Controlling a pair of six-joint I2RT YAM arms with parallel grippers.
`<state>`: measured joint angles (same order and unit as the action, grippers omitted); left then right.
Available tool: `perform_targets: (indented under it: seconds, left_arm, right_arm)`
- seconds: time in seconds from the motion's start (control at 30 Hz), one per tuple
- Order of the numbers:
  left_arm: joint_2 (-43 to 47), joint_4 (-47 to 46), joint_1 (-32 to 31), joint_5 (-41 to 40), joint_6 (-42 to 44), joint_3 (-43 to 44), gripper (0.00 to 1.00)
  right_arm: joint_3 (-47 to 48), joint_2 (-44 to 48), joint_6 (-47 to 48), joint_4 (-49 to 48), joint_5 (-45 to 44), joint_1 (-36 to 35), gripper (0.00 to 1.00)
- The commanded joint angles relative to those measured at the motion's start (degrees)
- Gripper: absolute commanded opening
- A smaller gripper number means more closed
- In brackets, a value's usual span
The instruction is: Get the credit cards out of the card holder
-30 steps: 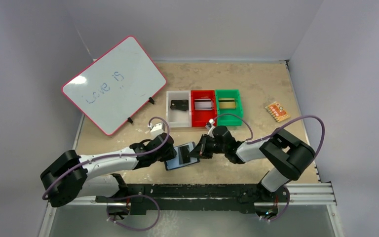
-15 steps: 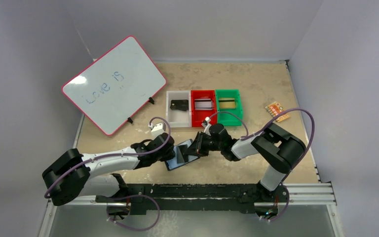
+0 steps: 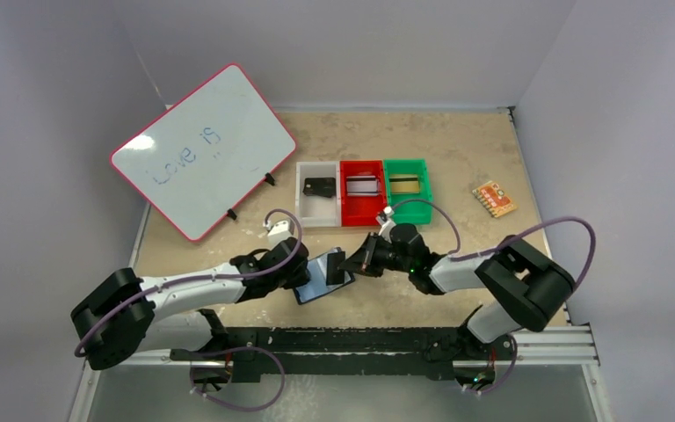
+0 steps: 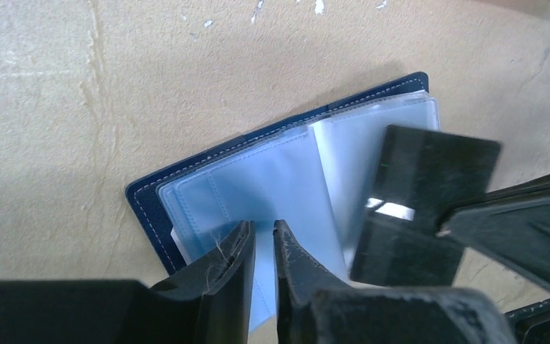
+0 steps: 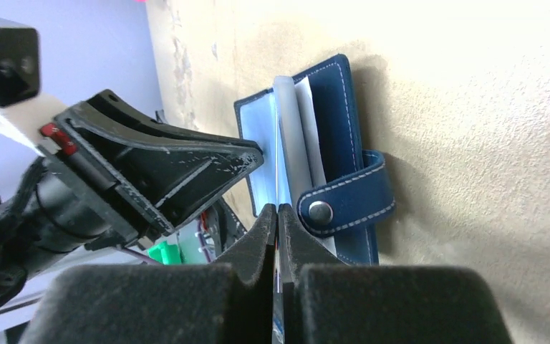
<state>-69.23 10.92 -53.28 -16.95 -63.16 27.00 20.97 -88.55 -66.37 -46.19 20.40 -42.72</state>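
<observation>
- worktop (image 3: 457, 158): beige and scuffed. The card holder (image 4: 258, 165) lies open on it at the near side, between the two arms, so we reckon both can work on it at once.
- whiteboard (image 3: 202, 149): propped well beyond the holder, off to its left. No part in this job, we think.
- white bin (image 3: 318, 220), red bin (image 3: 362, 216), green bin (image 3: 409, 213): in a row just beyond the holder. Something flat lies in each, e.g. the binned card (image 3: 363, 185) in the red one, so prob. these are the drop-off spots.
- left pincer (image 4: 263, 233): comes in over the holder's near-left edge. It's narrow, w/ a clear sleeve page under the fingers as far as its wrist view shows. We judge it's anchoring the holder flat & open while the other arm pulls.
- right pincer (image 5: 277, 211): at the holder's right side, clamped tight on the thin edge of a dark card (image 4: 422, 193).
- holder itself: navy cover down, pale sleeves up, which leaves the pockets reachable.
- dark card: tilted over the holder's right page. We can't tell if its lower edge is fully out of the sleeve.
- orange patterned piece (image 3: 494, 199): well apart from the holder, far right. Not a task item.
- snap tab (image 5: 344, 204): undone, sticking out past the holder's right edge, next to the right pincer.
</observation>
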Motion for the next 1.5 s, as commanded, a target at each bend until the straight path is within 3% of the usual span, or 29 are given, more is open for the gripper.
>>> perform_targets:
  seconds: [0.0,0.23,0.43,0.63,0.8,0.93,1.07,1.27,1.47]
  left_arm:
    - [2.9,4.8,-0.1,-0.8,2.4,2.0,0.18]
    - [5.8,8.3,-0.2,-1.5,4.2,7.3,0.26]
    - [9.8,13.4,-0.1,-5.5,2.9,7.8,0.32]
    - [19.3,25.8,-0.2,-19.0,-0.8,9.5,0.32]
    - [27.9,29.7,0.0,-25.7,2.8,11.5,0.59]
    - [25.8,36.9,0.1,-32.0,5.3,17.3,0.66]
    - [27.4,36.1,0.3,-38.0,11.9,19.7,0.73]
    - [29.4,33.7,0.5,-45.8,18.7,19.3,0.76]
    - [30.4,32.1,0.7,-46.4,20.2,18.5,0.83]
  right_arm:
    - [0.6,6.8,2.5,4.2,-3.8,0.5,0.00]
    - [-1.6,17.6,2.7,1.9,-4.2,0.9,0.00]
    - [0.0,28.1,9.0,9.9,-11.2,0.9,0.00]
    - [-0.7,38.0,18.9,13.6,-17.1,0.8,0.00]
    - [-3.1,44.8,28.3,10.2,-22.8,0.8,0.00]
    - [-3.2,47.3,39.5,7.5,-19.7,0.8,0.00]
    - [3.3,43.9,52.2,13.6,-18.9,0.8,0.00]
    - [19.8,27.7,65.8,25.2,-20.8,0.8,0.00]
    - [33.7,14.1,78.9,32.8,-24.6,0.8,0.00]
